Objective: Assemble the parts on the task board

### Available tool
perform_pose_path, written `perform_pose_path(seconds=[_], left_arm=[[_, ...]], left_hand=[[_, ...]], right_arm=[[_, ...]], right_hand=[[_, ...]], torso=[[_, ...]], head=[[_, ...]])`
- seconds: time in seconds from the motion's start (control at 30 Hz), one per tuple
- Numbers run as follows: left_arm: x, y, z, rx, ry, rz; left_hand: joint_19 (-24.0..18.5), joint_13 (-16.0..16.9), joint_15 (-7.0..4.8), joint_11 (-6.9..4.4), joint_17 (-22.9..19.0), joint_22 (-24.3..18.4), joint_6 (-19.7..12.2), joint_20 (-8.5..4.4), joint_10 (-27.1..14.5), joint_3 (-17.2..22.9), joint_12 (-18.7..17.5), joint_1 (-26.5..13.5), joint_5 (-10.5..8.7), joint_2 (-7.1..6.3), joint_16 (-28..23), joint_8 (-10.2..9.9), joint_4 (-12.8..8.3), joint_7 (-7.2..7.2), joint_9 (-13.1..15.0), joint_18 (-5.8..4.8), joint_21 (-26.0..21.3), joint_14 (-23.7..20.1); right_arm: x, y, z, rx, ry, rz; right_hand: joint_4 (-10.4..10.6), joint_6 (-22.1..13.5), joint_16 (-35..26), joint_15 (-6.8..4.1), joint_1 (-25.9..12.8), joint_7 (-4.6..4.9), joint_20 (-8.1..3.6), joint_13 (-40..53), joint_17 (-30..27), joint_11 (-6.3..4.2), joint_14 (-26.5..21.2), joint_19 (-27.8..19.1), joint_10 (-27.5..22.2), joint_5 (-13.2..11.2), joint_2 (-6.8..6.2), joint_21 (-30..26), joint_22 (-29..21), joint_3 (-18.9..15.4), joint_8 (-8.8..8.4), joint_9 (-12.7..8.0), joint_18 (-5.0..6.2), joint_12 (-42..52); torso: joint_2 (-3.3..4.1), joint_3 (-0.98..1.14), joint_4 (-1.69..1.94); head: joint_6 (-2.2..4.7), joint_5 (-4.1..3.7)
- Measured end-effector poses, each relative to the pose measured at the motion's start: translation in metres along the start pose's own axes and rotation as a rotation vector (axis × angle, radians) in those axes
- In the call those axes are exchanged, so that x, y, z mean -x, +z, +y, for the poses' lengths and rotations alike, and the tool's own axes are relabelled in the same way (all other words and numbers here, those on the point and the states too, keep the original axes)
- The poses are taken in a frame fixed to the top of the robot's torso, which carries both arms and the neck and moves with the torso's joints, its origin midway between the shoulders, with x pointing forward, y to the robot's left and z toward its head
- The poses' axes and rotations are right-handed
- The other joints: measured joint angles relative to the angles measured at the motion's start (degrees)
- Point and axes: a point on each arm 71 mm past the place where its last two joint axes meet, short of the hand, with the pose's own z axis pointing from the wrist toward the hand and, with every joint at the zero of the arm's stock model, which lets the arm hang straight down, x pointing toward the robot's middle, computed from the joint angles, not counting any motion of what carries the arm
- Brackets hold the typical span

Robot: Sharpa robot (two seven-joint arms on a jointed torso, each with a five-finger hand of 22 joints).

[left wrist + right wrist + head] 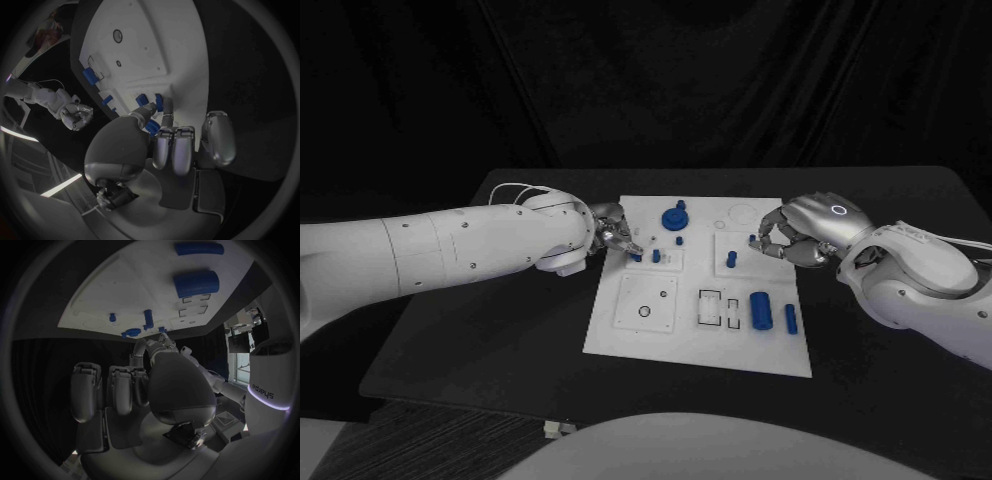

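Observation:
The white task board [639, 335] lies in the middle of the table. My left hand [609, 238] is at the board's left edge and pinches a small blue part [152, 126] between thumb and finger; two more small blue parts [159, 102] stand just beyond it. My right hand [798, 235] hovers at the board's right edge with its fingers [122, 389] curled in; I cannot make out whether they hold anything. A round blue part [675, 216] and a blue peg [731, 259] stand on the board. A thick blue cylinder [760, 310] lies beside a slim one [790, 319].
The black table [473, 330] surrounds the board, with room at its front and left. Rectangular slots [711, 306] and a round hole [643, 313] mark the board's near half. My white forearms come in from both sides.

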Motion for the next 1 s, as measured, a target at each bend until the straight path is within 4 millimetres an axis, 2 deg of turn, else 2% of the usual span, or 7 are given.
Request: perform_pose_path(seconds=[0.13, 0.47, 0.5, 0.63, 0.7, 0.73, 1.0], left_arm=[[0.0000, 0.0001, 0.0004, 0.003, 0.001, 0.001], [-0.0001, 0.0004, 0.0005, 0.009, 0.002, 0.003], [0.0000, 0.0005, 0.0006, 0.009, 0.002, 0.003], [0.0000, 0.0006, 0.0009, 0.011, 0.002, 0.004], [0.0000, 0.0007, 0.0010, 0.012, 0.002, 0.004], [0.0000, 0.0007, 0.0010, 0.012, 0.002, 0.004], [-0.0002, 0.0011, 0.0007, 0.012, 0.002, 0.004]], left_hand=[[0.00, 0.00, 0.00, 0.00, 0.00, 0.00, 0.00, 0.00, 0.00, -0.40, 0.00, 0.00, -0.03, 0.00, 0.00, 0.00, 0.40, 0.00, 0.09, 0.00, 0.00, 0.00], [0.00, 0.00, 0.00, 0.01, 0.00, 0.00, 0.01, 0.00, 0.00, -1.36, 0.00, -0.45, -3.34, 0.46, 0.00, 0.00, 1.36, 0.00, 0.08, 0.00, 0.00, 0.00], [0.00, 0.00, 0.00, 0.01, 0.00, 0.00, 0.01, 0.00, 0.01, -2.60, 0.00, -0.46, -3.99, 0.46, 0.00, 0.00, 2.59, 0.00, 0.08, 0.00, 0.00, 0.00], [0.00, 0.00, 0.01, 0.03, 0.00, 0.00, 0.01, 0.00, 0.01, -2.70, 0.00, -0.46, -5.01, 0.46, 0.00, 0.00, 2.70, 0.00, 0.08, 0.00, 0.00, 0.00], [0.00, 0.00, 0.01, 0.38, 0.00, 0.00, 0.01, 0.00, -0.82, -3.97, 0.00, -0.57, -5.65, 0.56, 0.00, 0.00, 3.96, 0.00, 0.08, 0.00, 0.00, 0.00], [0.00, 0.00, 0.01, 0.46, 0.00, 0.00, 0.01, 0.00, -0.72, -4.25, 0.00, -1.29, -5.98, 1.28, 0.00, 0.00, 4.24, 0.00, 0.08, 0.00, 0.00, 0.00], [0.00, 0.00, 0.01, 0.51, 0.00, 0.00, 0.05, 0.00, -0.67, -5.38, 0.00, -2.41, -6.00, 1.21, 0.00, 0.00, 5.38, -0.01, 0.08, 0.00, 0.00, 0.00]], right_arm=[[-0.0001, 0.0000, -0.0001, -0.001, 0.000, 0.001], [-0.0005, -0.0001, -0.0002, -0.003, 0.000, 0.003], [-0.0005, -0.0002, -0.0002, -0.004, 0.000, 0.003], [-0.0007, -0.0003, -0.0003, -0.005, 0.000, 0.004], [-0.0008, -0.0003, -0.0004, -0.005, 0.000, 0.005], [-0.0008, -0.0003, -0.0005, -0.006, 0.000, 0.005], [-0.0011, -0.0002, -0.0010, -0.008, -0.001, 0.007]], right_hand=[[0.00, 0.00, 0.00, 0.00, 0.27, 0.00, 0.00, 0.00, 0.00, 0.00, 0.00, 0.00, 0.00, 1.10, -0.27, 0.00, 0.00, 0.00, -0.55, 0.00, 0.00, 0.00], [-0.70, 0.00, 0.00, 0.00, 0.47, 0.00, 0.00, 0.00, 0.00, 0.00, 0.00, 0.00, 0.00, 1.97, -0.08, 0.00, 0.00, 0.71, -0.66, 0.00, 0.00, 0.00], [-0.70, 0.00, 0.00, 0.00, 0.72, 0.01, 0.00, 0.00, 0.00, 0.00, 0.00, 0.00, 0.00, 1.97, 0.17, 0.00, 0.00, 0.71, -0.65, 0.00, 0.00, 0.00], [-0.70, 0.00, 0.00, 0.00, 0.72, 0.01, 0.00, 0.00, 0.00, 0.00, 0.00, 0.00, 0.00, 1.97, 0.17, 0.00, 0.00, 0.71, -0.66, 0.00, 0.00, 0.00], [-0.70, 0.01, 0.00, 0.00, 0.72, 0.00, 0.00, 0.00, 0.00, 0.00, 0.00, 0.00, 0.00, 1.97, 0.17, 0.00, 0.00, 0.71, -0.65, 0.00, 0.00, 0.00], [-0.70, 0.01, 0.00, 0.00, 0.73, 0.01, 0.00, 0.00, 0.00, 0.00, 0.00, 0.00, 0.00, 1.98, 0.17, 0.00, 0.00, 0.71, -0.66, 0.00, 0.01, 0.00], [-0.70, 0.00, 0.00, 0.00, 0.73, 0.01, 0.00, 0.00, 0.00, 0.00, 0.00, 0.00, 0.00, 1.99, 0.17, -0.54, 0.00, 0.71, -0.66, 0.00, 0.00, 0.00]], torso=[[0.00, 0.00, -0.01], [-0.02, 0.00, -0.01], [-0.02, 0.00, -0.01], [-0.02, 0.00, -0.01], [-0.01, 0.00, -0.01], [-0.01, 0.00, -0.01], [-0.01, 0.00, -0.02]], head=[[0.00, -0.05], [0.00, -0.05], [0.00, -0.05], [0.00, -0.03], [0.00, -0.05], [0.00, -0.06], [0.00, -0.02]])
